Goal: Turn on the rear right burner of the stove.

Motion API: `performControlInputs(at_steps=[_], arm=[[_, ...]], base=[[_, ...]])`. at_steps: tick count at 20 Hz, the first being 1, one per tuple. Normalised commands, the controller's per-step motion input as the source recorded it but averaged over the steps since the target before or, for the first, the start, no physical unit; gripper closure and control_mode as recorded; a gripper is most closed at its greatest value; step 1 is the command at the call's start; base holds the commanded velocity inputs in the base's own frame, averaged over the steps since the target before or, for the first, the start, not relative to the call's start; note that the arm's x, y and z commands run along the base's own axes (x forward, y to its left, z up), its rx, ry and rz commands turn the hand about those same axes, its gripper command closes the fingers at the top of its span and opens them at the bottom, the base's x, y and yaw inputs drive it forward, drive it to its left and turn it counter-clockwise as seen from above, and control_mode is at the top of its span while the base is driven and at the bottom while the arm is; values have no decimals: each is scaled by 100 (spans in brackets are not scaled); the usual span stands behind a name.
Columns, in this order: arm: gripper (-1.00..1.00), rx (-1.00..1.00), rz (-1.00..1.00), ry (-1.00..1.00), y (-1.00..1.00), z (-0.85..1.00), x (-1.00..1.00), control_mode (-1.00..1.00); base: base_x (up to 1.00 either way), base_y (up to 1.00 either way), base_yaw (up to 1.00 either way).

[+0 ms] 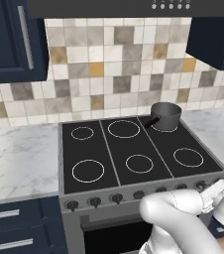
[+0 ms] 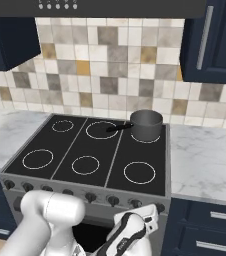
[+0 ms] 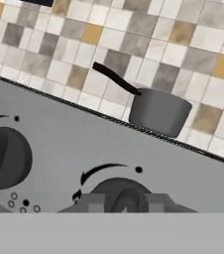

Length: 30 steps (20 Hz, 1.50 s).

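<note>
Claw (image 3: 125, 202) set at a dark knob (image 3: 121, 194) on the stove (image 1: 134, 149) front, fingers either side, grip cannot be told, saucepan (image 1: 165, 116) seated on rear right burner (image 1: 162, 127)

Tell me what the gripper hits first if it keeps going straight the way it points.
Most likely the dark round knob dead ahead of the gripper on the stove front; the remaining gap is unclear.
</note>
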Motion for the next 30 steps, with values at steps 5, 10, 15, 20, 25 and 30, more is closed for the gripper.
performControlInputs(at_steps=[5, 10, 15, 20, 25, 30], arm=[[100, -21, 13, 21, 13, -23, 46, -100], [100, -45, 6, 11, 4, -35, 19, -100], [100, -63, 3, 12, 0, -35, 0, -100], [100, -66, 12, 21, 0, -27, 1, -100], [100, -59, 37, 20, -23, -24, 0, -100], [100, -41, 45, 20, -46, -29, 0, -100]], base=[[0, 0, 0], [0, 0, 0], [0, 0, 0], [0, 0, 0], [0, 0, 0], [0, 0, 0]])
